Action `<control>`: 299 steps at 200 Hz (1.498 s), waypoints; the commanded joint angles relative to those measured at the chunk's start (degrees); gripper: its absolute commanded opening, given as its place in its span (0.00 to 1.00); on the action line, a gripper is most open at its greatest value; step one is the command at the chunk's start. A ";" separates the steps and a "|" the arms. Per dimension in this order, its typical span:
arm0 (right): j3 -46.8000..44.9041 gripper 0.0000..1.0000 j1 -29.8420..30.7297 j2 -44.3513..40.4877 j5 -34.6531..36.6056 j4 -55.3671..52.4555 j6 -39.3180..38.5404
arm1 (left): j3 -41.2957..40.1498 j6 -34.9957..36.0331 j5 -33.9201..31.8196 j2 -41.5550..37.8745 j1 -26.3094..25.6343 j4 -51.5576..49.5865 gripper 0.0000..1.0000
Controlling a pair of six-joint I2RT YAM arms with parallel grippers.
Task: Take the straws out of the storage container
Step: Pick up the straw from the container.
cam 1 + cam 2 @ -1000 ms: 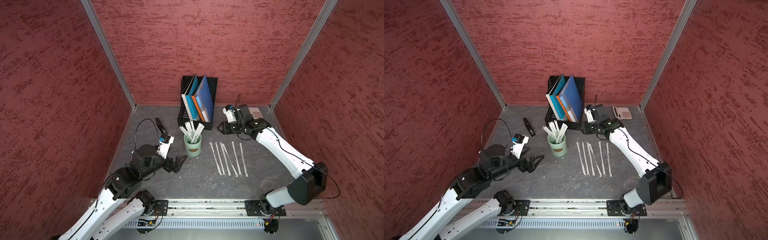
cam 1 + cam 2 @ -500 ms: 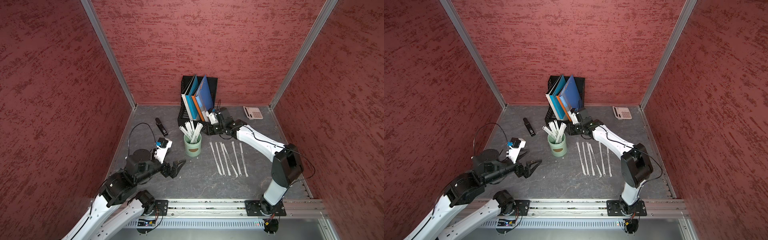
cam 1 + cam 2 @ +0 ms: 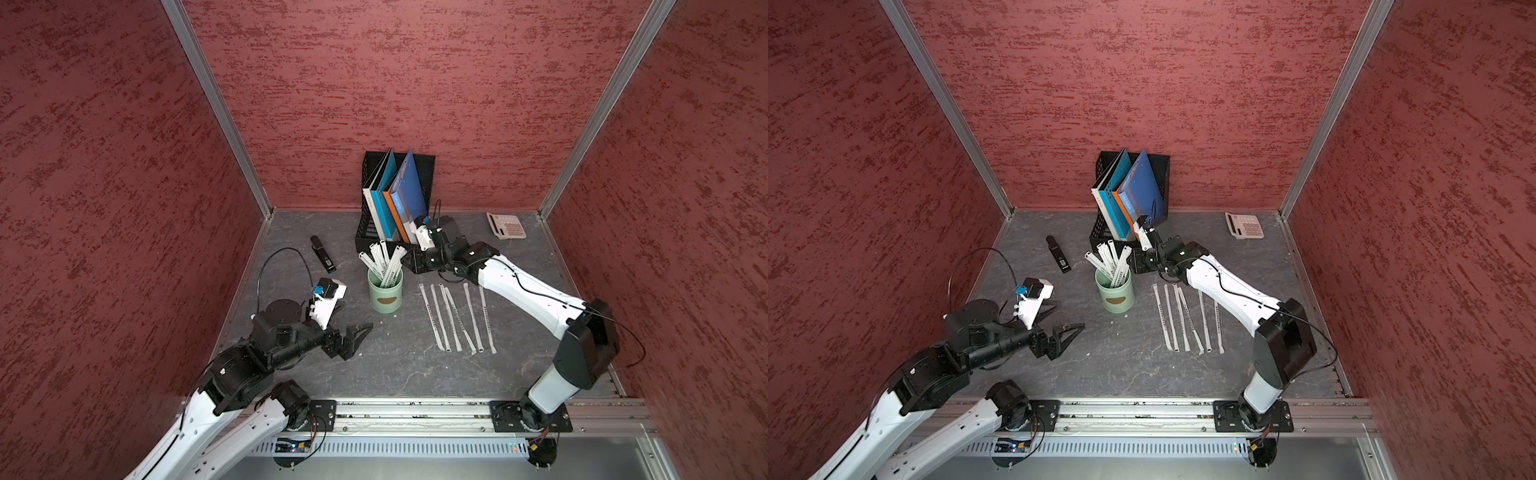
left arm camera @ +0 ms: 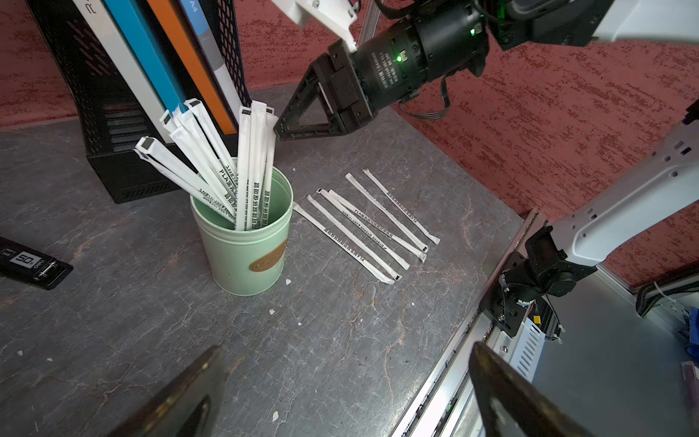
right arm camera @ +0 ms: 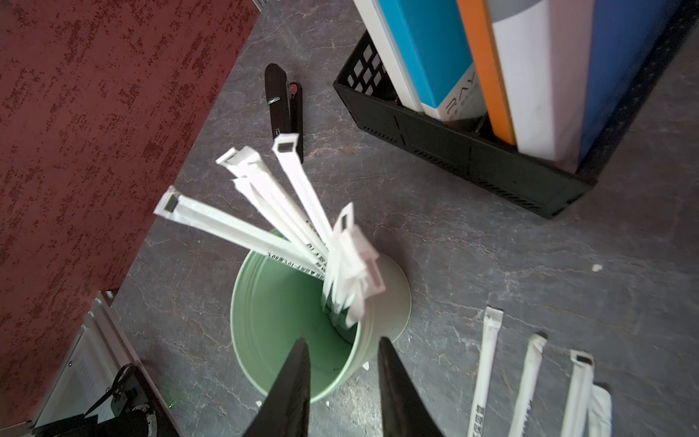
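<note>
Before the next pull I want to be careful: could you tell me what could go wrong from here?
1. The cup stands free; the left gripper is open and apart from it, so a sideways pull may tip it.
2. The straws nearest the right gripper bunch together, so it may catch several.
3. The rack stands close by that arm's wrist and could be bumped.

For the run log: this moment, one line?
right gripper: open, beside straws | straws: in cup | left gripper: open, aside

Upright mint-green cup [image 3: 385, 299], white-wrapped straws [image 3: 383, 262] fanned inside, more straws flat alongside.
</note>
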 commanded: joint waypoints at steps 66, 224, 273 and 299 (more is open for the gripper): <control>0.29 0.27 2.39 1.68 3.20 -1.50 3.28 | -0.54 0.95 2.40 -0.83 -0.04 0.15 0.99; 7.26 0.21 2.11 10.28 4.38 -2.99 1.96 | -0.63 0.99 4.22 0.41 -0.04 0.23 1.00; 7.97 0.17 1.82 11.01 4.65 -3.53 1.70 | -0.61 0.99 4.15 0.39 0.04 0.19 1.00; 7.95 0.12 1.69 11.20 4.66 -3.56 1.61 | -0.60 0.94 3.98 0.38 0.01 0.19 0.99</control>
